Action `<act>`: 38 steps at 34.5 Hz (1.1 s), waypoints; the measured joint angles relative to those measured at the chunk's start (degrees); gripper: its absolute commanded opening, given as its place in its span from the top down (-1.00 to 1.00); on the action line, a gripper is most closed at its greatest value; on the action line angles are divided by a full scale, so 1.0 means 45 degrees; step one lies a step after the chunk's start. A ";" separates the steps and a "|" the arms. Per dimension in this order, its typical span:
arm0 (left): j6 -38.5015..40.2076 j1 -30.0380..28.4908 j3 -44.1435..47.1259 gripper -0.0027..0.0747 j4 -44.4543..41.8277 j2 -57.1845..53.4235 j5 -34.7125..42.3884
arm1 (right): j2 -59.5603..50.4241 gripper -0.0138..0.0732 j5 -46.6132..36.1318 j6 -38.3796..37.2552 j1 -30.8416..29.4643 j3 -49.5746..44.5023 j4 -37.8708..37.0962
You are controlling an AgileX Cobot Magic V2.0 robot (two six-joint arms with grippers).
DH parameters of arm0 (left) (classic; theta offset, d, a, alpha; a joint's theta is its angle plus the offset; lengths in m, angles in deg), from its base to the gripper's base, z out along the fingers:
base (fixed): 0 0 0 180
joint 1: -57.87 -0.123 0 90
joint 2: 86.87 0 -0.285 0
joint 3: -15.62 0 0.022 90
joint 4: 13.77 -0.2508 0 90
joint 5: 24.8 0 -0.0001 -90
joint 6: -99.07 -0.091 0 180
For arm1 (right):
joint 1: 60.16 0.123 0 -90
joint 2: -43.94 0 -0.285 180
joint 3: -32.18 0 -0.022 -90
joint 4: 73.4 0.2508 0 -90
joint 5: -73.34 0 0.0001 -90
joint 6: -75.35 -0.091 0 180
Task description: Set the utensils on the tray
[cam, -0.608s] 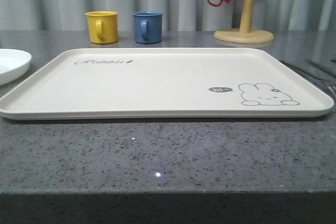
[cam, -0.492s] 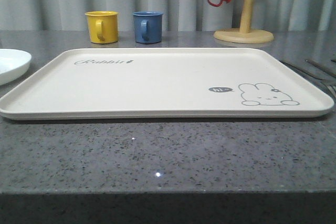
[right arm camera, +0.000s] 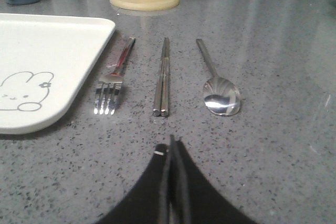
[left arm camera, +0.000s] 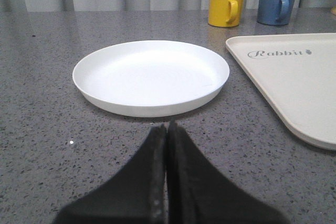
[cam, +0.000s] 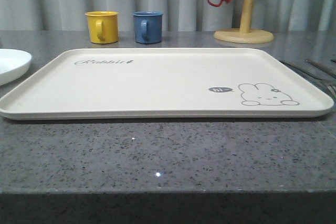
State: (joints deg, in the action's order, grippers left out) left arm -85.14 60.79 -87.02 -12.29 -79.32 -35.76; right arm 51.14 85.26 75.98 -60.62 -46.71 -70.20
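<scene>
Left end effector (left arm camera: 167,129): my fingers are pressed together, holding nothing, hovering over the table (left arm camera: 42,129) just before the round white plate (left arm camera: 151,77).
Right end effector (right arm camera: 171,145): mine too is closed and empty, low over the table, near the chopsticks' tips.
Utensils: fork (right arm camera: 112,81), chopsticks (right arm camera: 163,78) and spoon (right arm camera: 218,85) lie side by side on the table, right of the tray.
Tray (cam: 157,85): bare, rabbit drawing at its right corner.
</scene>
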 measured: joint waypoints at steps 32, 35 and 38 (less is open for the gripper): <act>0.0000 0.0000 -0.1091 0.98 -0.0131 0.0000 0.2969 | 0.0000 0.84 -0.0320 0.0000 0.0000 0.1730 0.0039; 0.0000 0.0000 -0.2444 0.98 -0.0654 0.0142 0.2961 | 0.0030 0.84 0.0744 0.0000 0.0000 0.3255 0.0039; 0.0000 0.0000 -0.3909 0.98 -0.1418 0.1105 0.2344 | 0.0763 0.84 0.1740 0.0000 0.0000 0.4820 0.0039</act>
State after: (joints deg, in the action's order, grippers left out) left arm -85.14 60.79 -104.61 -18.67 -74.35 -25.22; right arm 54.57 93.08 75.98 -60.62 -25.02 -70.03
